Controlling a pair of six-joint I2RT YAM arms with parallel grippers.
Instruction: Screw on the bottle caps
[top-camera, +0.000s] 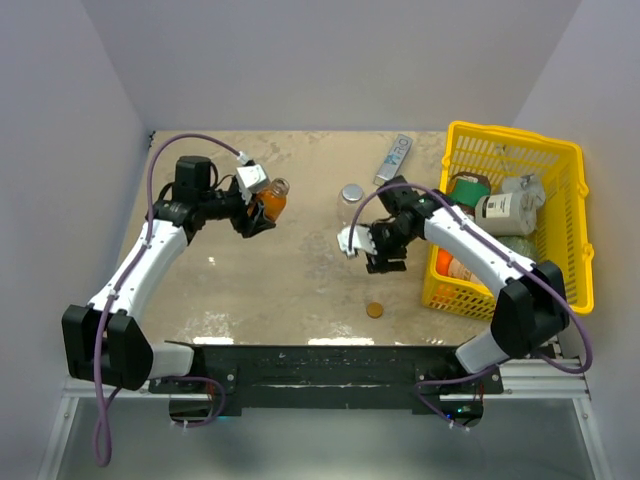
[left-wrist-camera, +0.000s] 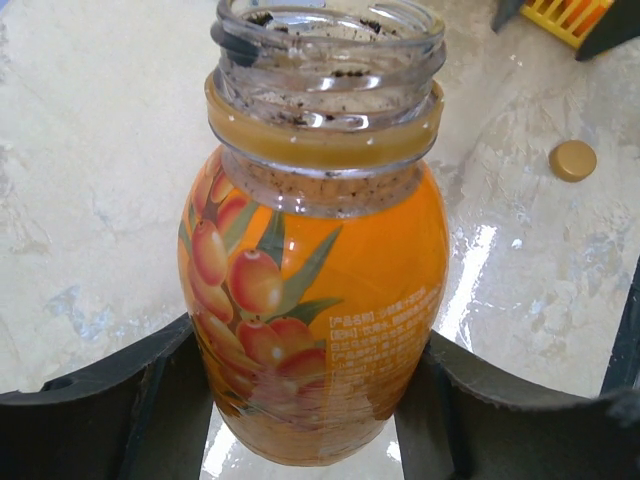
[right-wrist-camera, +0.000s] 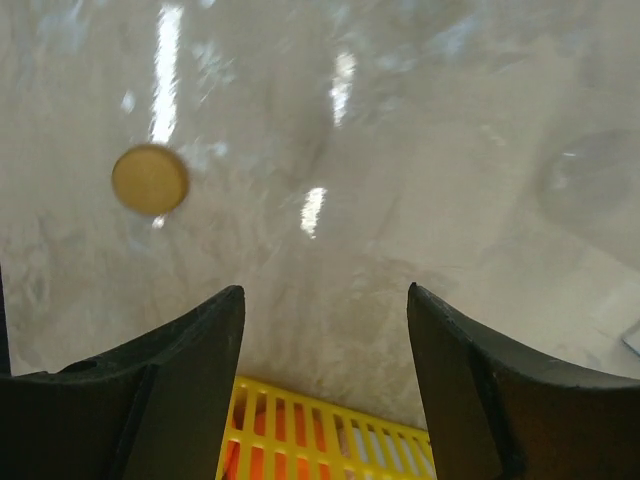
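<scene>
My left gripper (top-camera: 262, 212) is shut on the orange bottle (top-camera: 272, 203) at the left of the table. In the left wrist view its fingers (left-wrist-camera: 150, 400) press both sides of the orange bottle (left-wrist-camera: 315, 270), whose glass neck is uncapped. The clear bottle (top-camera: 352, 195) stands mid-table with a silver-grey cap (top-camera: 352, 190) on its top. A brownish-orange cap (top-camera: 374, 310) lies flat on the table near the front, also seen as the cap (left-wrist-camera: 573, 160) and the cap (right-wrist-camera: 150, 180). My right gripper (top-camera: 388, 262) hovers between the clear bottle and that cap, and the gripper (right-wrist-camera: 325, 320) is open and holds nothing.
A yellow basket (top-camera: 570, 160) at the right edge holds a green-lidded container (top-camera: 468, 186), a white one (top-camera: 505, 212) and other items. A grey rectangular bar (top-camera: 393, 158) lies at the back. White walls enclose the table on three sides.
</scene>
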